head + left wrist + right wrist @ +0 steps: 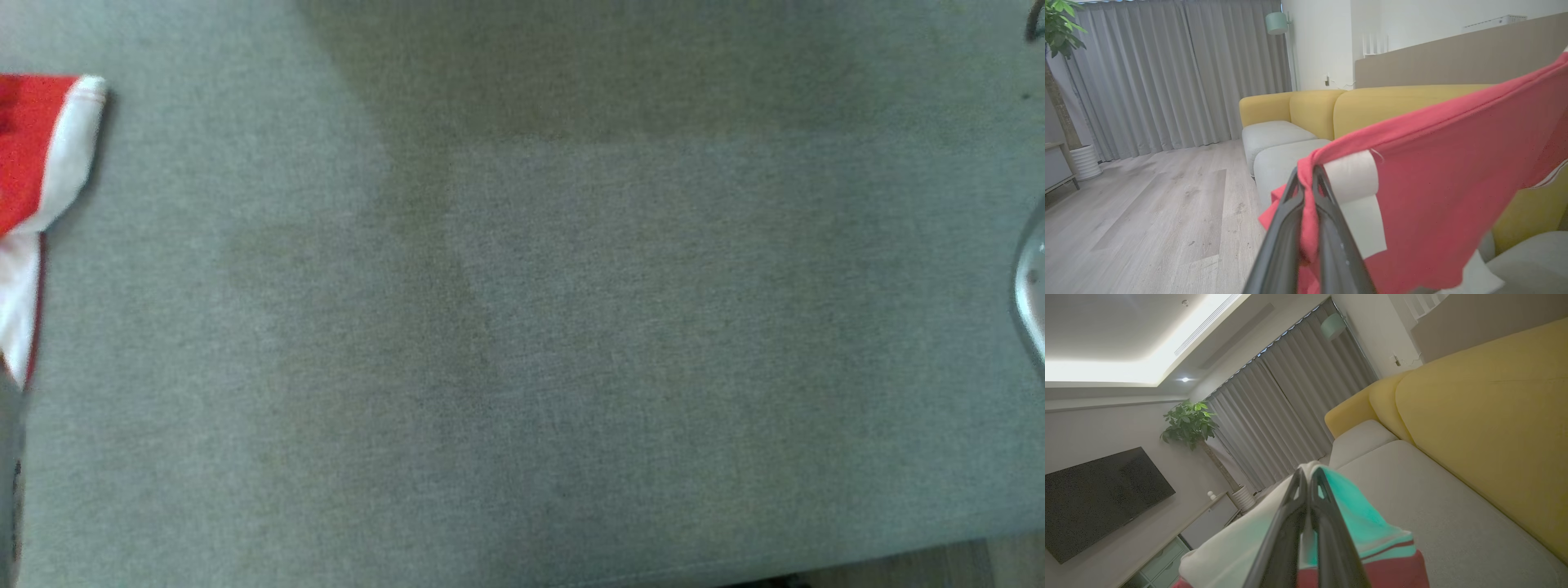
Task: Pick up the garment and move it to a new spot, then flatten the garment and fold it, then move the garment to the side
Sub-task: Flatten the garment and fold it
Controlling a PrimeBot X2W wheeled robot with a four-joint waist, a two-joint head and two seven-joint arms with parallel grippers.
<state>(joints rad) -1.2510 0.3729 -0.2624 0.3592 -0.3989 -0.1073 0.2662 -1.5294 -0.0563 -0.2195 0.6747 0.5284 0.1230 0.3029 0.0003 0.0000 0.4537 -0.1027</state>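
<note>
Bottom centre of each wrist view, the left gripper (1306, 173) and right gripper (1306, 475) pinch the red garment (1453, 183) aloft; beyond, the grey cushion (522, 327) waits: carrying step, next likely lowering and spreading it flat

Rm had white walls (1318, 41), full-height grey curtains (1167, 73) and a pale wood-plank floor (1147, 212). Yellow sofa (1372, 110) w/ lt-grey seat cushions (1274, 134). Mint lamp (1276, 22) hung by the curtains' edge. Potted plant (1188, 422) stood nr curtains. Dark TV (1102, 498) sat above a low cabinet (1163, 555). Ceiling cove light (1106, 369) was lit.
</note>
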